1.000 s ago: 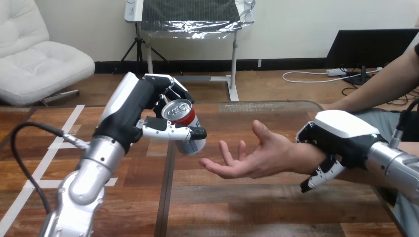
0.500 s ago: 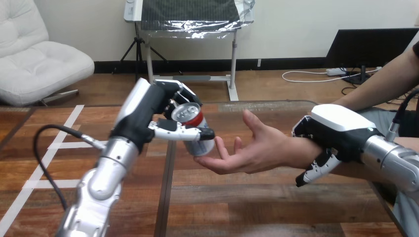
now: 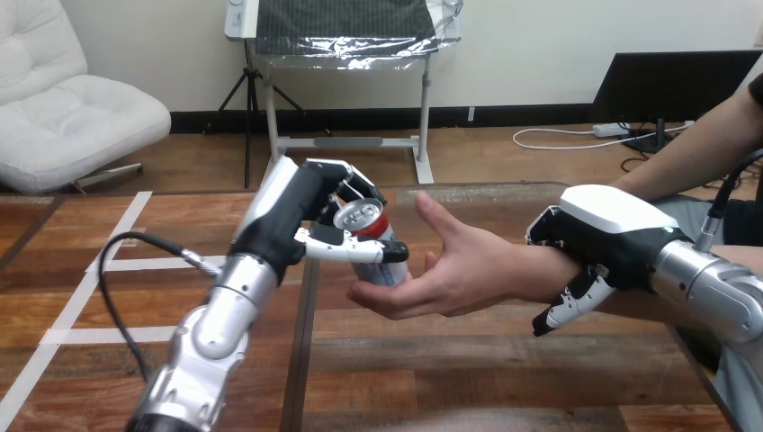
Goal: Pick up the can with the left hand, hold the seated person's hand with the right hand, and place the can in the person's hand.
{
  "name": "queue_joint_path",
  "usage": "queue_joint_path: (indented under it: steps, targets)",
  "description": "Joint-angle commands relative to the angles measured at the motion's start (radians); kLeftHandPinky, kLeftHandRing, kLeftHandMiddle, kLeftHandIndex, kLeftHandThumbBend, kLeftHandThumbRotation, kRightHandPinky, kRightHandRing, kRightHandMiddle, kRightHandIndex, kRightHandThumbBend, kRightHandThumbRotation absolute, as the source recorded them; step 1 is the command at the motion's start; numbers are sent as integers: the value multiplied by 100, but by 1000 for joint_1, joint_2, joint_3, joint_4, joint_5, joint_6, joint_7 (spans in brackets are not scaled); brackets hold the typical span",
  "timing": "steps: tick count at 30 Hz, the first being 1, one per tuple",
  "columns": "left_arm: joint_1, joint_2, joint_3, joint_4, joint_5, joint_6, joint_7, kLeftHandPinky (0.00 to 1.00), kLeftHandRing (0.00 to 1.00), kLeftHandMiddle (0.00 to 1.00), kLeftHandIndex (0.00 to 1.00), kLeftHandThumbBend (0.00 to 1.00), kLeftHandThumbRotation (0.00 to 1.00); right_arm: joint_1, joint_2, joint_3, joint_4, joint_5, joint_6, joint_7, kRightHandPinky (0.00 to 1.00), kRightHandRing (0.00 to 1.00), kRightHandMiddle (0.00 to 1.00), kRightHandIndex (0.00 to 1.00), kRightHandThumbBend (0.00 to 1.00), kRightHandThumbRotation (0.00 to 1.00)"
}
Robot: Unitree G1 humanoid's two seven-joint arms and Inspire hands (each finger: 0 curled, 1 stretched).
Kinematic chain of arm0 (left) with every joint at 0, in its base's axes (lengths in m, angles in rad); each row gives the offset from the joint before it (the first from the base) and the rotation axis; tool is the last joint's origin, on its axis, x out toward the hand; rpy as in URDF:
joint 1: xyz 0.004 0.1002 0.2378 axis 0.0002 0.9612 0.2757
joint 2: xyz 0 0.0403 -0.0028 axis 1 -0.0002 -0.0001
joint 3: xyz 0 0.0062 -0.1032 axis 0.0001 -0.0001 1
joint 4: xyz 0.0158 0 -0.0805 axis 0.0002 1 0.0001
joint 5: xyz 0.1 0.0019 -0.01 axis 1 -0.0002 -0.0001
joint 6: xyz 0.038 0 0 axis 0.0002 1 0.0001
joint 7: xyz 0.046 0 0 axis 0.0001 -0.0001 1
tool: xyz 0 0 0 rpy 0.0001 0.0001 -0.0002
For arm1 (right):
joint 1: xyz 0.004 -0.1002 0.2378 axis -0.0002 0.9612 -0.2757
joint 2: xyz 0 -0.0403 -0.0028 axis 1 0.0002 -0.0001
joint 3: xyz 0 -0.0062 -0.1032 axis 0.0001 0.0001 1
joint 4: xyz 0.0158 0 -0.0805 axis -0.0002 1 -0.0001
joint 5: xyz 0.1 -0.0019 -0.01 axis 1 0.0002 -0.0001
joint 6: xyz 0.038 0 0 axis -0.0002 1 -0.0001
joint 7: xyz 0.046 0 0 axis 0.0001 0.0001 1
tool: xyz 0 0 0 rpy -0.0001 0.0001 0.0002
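The left robot hand [image 3: 292,211] is curled round the can [image 3: 367,222], thumb across its front, holding it tilted above the desk [image 3: 504,369]. The can's base sits at the fingers of the person's hand [image 3: 463,265], which lies open, palm up. The right robot hand [image 3: 612,229] lies over the person's wrist [image 3: 540,279], its fingers curled down round it. The handover step seems in hand. Next, the can needs settling into the palm before the left robot hand lets go.
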Motion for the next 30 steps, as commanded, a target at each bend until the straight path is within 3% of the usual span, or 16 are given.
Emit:
queue_joint_path:
  steps: [1, 19, 30]
  targets:
    - [-169, -29, -6, 105, 6, -60, 53, 32, 35, 41, 43, 70, 0, 12, 53, -41, -53, 52, 17, 2, 31, 35, 40, 42, 78, 8]
    - [-298, -84, -39, 335, 39, -98, 145, 30, 34, 40, 44, 71, 0, 29, 65, -53, -93, 71, 19, 17, 31, 35, 40, 41, 79, 7]
    - [-355, -125, -28, 437, 19, -115, 149, 30, 34, 40, 45, 69, 0, 38, 70, -58, -115, 76, 31, 31, 31, 35, 40, 40, 80, 8]
